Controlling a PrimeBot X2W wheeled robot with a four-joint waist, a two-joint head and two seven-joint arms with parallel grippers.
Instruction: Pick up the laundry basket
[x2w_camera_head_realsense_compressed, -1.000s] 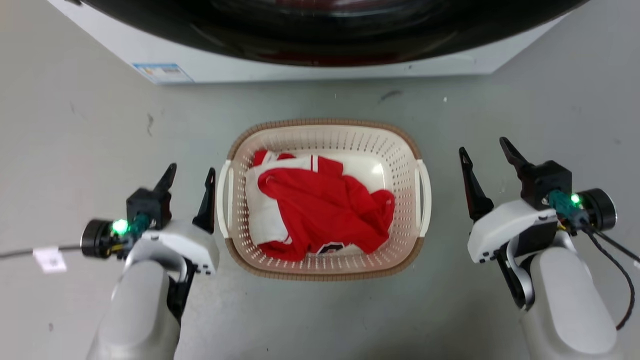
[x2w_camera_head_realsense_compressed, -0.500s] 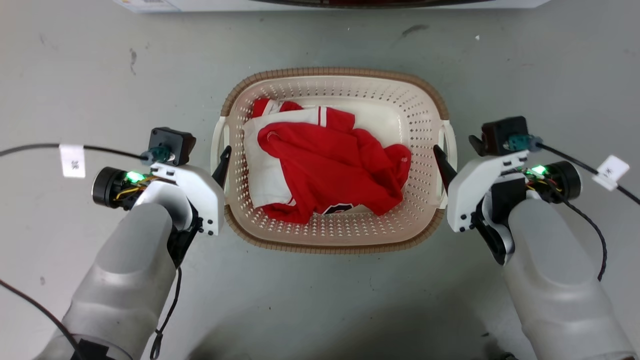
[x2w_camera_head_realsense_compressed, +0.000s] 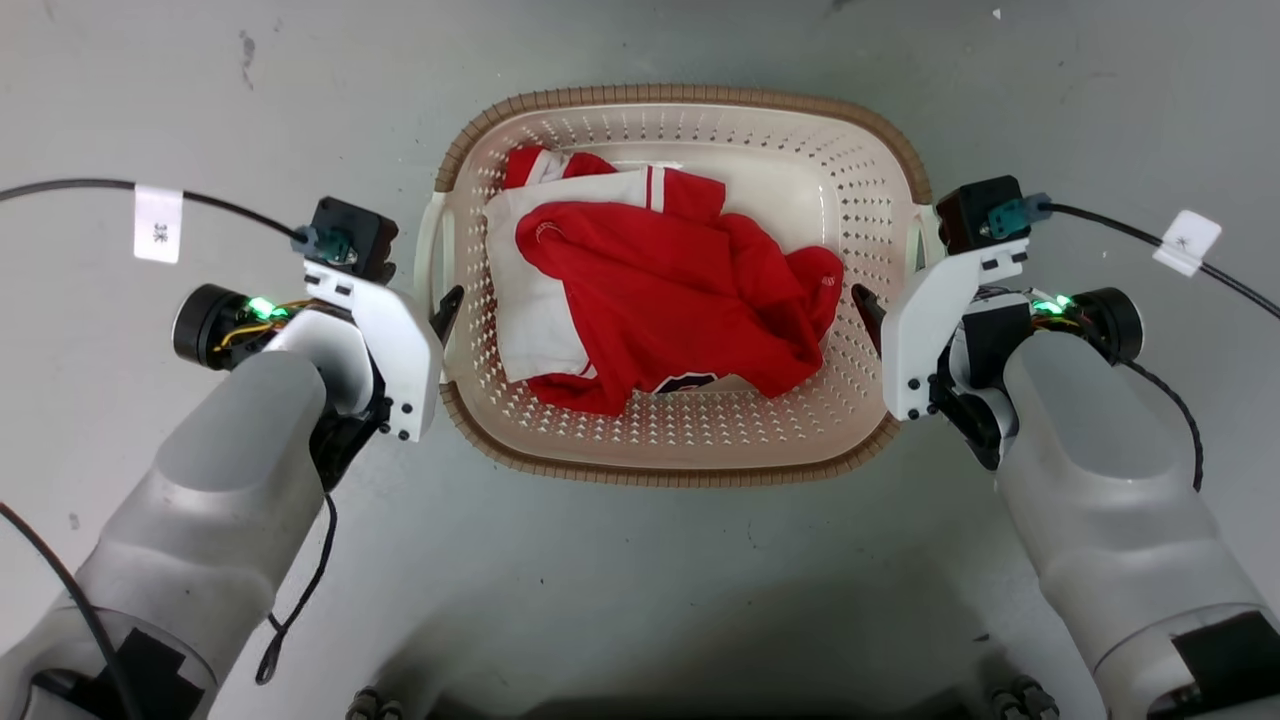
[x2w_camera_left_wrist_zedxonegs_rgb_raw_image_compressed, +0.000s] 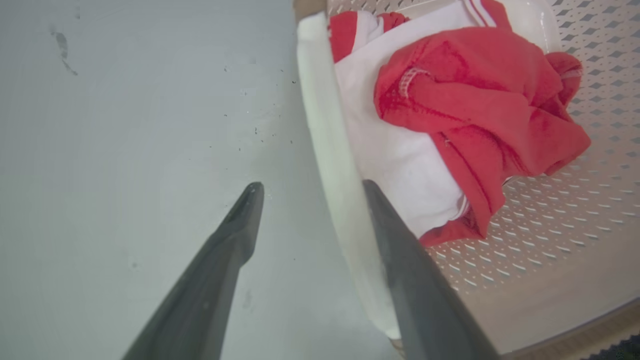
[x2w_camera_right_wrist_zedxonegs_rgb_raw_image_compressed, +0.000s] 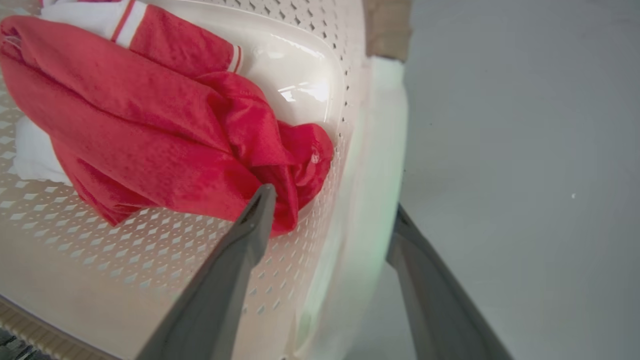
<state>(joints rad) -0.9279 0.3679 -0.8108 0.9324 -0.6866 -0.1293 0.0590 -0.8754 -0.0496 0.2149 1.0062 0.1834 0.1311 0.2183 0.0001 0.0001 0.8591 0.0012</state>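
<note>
Grey floor (x2w_camera_head_realsense_compressed: 640, 600), scuffed, no surface under anything. Head view: laundry basket (x2w_camera_head_realsense_compressed: 680, 96) sits on the floor, upper centre, cream perforated walls, brown woven-look rim. Red and white garment (x2w_camera_head_realsense_compressed: 680, 300) is bunched inside, with a dark print patch at its lower hem, unreadable. Left end effector (x2w_camera_head_realsense_compressed: 440, 305) is at the left handle (x2w_camera_head_realsense_compressed: 428, 250); right end effector (x2w_camera_head_realsense_compressed: 885, 300) is at the right handle (x2w_camera_head_realsense_compressed: 925, 240). One dark fingertip per side shows inside the rim; the rest is hidden by the white housings. Green LEDs are lit on both wrists. White tag (x2w_camera_head_realsense_compressed: 158, 210) on the left cable and white tag (x2w_camera_head_realsense_compressed: 1185, 242) on the right cable both carry dark marks, too small to read.

Left wrist view: end effector is spread wide and straddles the white handle. The outer finger (x2w_camera_left_wrist_zedxonegs_rgb_raw_image_compressed: 235, 235) is over bare floor, apart from the handle. The inner finger (x2w_camera_left_wrist_zedxonegs_rgb_raw_image_compressed: 400, 250) is inside the basket, right against the handle's inner face. Not clamped. Garment lies just past the inner finger.

Right wrist view: same setup, mirrored. Spread wide, handle between the fingers. The inner finger (x2w_camera_right_wrist_zedxonegs_rgb_raw_image_compressed: 240, 250) is over the perforated wall, its tip at the red cloth. The outer finger (x2w_camera_right_wrist_zedxonegs_rgb_raw_image_compressed: 425, 280) is outside the handle, over the floor. Gap visible on the inner side, so no grip. No brand or label readable anywhere.
</note>
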